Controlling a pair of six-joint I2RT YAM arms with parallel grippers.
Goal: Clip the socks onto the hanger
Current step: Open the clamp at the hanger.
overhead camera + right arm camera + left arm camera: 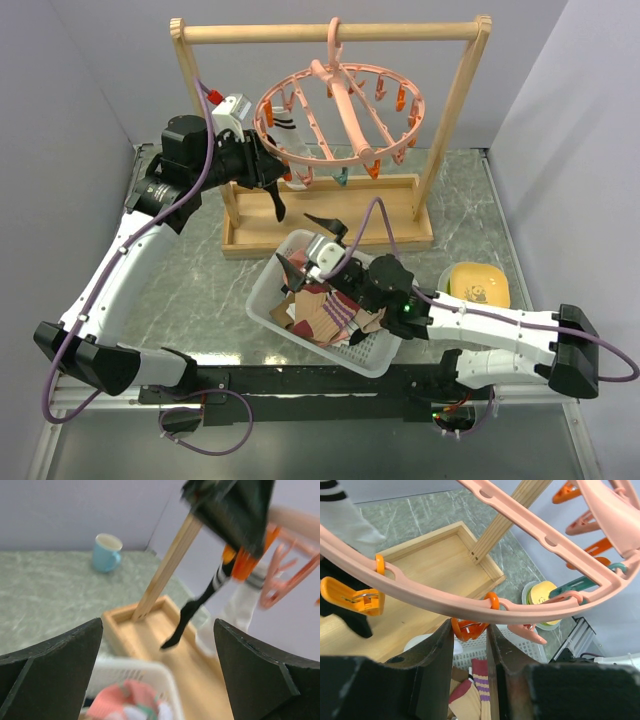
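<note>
From above and behind the arm bases we look down and forward over the whole table (200, 290), taking in the wooden rack (400, 32), the hanger (350, 112) and the white basket (305, 342). Our left wrist view sits very close against the hanger's ring, facing rightward and slightly down between its own jaws, across the rack's tray to the basket. Our right wrist view, blurred, looks low from over the basket's rim toward the rack's left post. All three views share rack, hanger and basket.
</note>
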